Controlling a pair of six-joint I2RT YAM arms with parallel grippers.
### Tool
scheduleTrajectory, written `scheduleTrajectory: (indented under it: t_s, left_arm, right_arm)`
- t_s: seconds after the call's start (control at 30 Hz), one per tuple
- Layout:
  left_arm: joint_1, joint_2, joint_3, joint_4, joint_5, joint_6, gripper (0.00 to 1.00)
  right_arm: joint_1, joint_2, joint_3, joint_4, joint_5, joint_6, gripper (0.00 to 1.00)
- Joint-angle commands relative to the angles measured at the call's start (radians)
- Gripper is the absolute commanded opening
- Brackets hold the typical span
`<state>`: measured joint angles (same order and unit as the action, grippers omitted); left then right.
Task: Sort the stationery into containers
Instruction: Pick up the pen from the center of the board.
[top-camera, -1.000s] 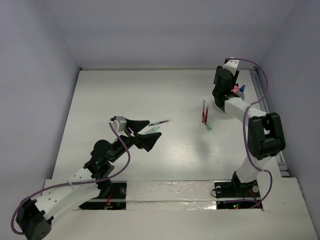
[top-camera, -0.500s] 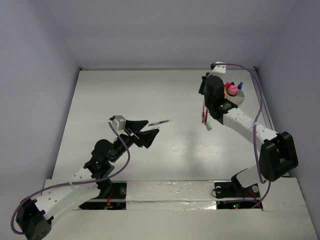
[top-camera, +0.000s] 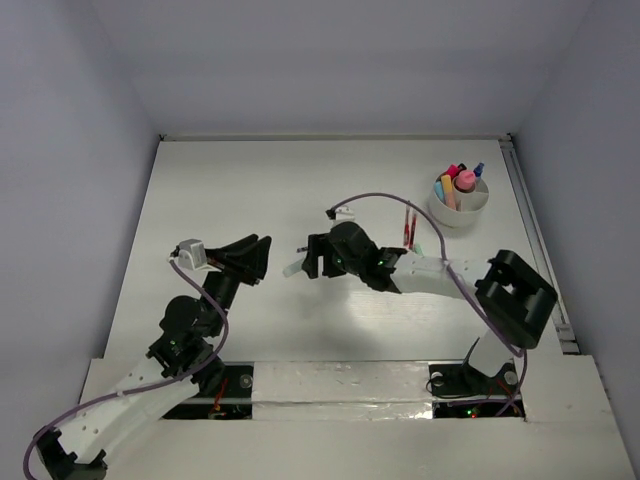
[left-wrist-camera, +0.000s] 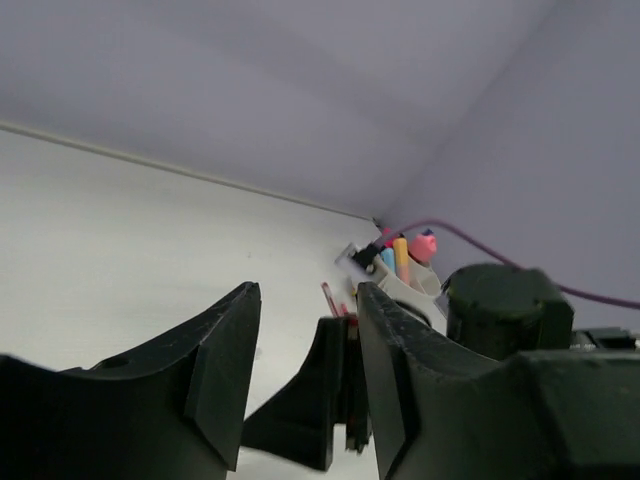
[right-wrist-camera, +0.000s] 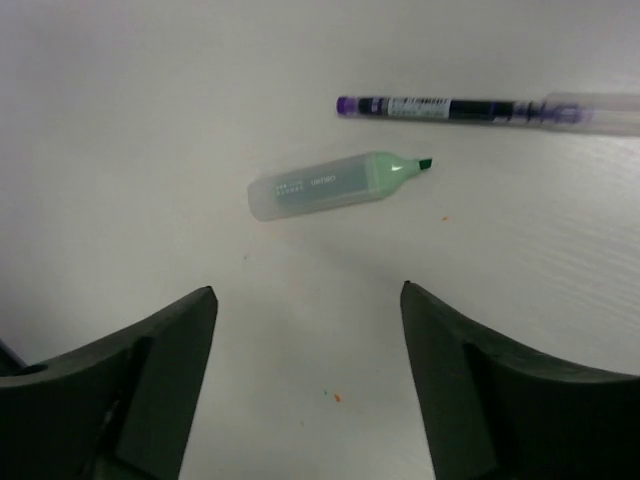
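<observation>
A pale-green highlighter and a thin purple pen lie on the white table just ahead of my right gripper, which is open, empty and hovering over bare table. From above, that gripper is at mid-table with the highlighter at its tip. My left gripper is drawn back to the left; its jaws stand apart with nothing between them. The white cup at the back right holds pink, orange and blue markers. Two red pens and a small green item lie near it.
The right arm's forearm stretches across the table's middle from the right. A purple cable arcs above it. Grey walls enclose the table on three sides, and a rail runs along the right edge.
My right arm swung from the cup at the back right to mid-table over the highlighter and pen, jaws now wide. My left arm pulled back to the left and its jaws narrowed.
</observation>
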<state>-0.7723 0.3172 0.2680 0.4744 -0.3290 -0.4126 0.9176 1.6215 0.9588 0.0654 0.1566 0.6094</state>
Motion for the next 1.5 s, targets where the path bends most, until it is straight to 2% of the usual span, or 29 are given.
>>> scheduleTrajectory:
  t_s: [0.0,0.07,0.3,0.43,0.63,0.7,0.8,1.0,1.17,1.47]
  left_arm:
    - [-0.002,-0.038,-0.012,-0.036,-0.110,0.003,0.41]
    - [-0.002,-0.047,-0.018,-0.033,-0.105,0.005,0.43]
    - [-0.002,-0.006,-0.010,-0.008,-0.053,0.014,0.46]
    - [-0.002,0.017,-0.006,0.004,-0.016,0.017,0.46]
    - [-0.002,0.020,-0.006,0.013,0.005,0.023,0.46]
    - [-0.002,0.014,-0.006,0.013,0.008,0.023,0.46]
    - [-0.002,0.008,-0.007,0.016,0.011,0.023,0.46]
    - [-0.002,0.008,-0.007,0.017,0.010,0.023,0.46]
    - [-0.002,0.008,-0.009,0.018,0.008,0.023,0.46]
    - [-0.002,0.017,-0.010,0.021,0.002,0.020,0.46]
  right_arm:
    - [0.030,0.075,0.078,0.053,-0.014,0.079,0.83]
    - [0.043,0.124,0.110,0.028,0.000,0.090,0.88]
    - [0.072,0.291,0.233,-0.062,0.107,0.102,0.89]
    - [0.095,0.368,0.296,-0.145,0.228,0.107,0.89]
    - [0.145,0.432,0.397,-0.309,0.403,0.096,0.84]
    - [0.155,0.452,0.419,-0.361,0.429,0.104,0.77]
    - [0.155,0.468,0.431,-0.417,0.469,0.112,0.73]
    - [0.155,0.440,0.402,-0.480,0.529,0.125,0.65]
    - [0.155,0.284,0.243,-0.374,0.472,0.105,0.64]
    - [0.155,0.155,0.159,-0.270,0.400,0.052,0.64]
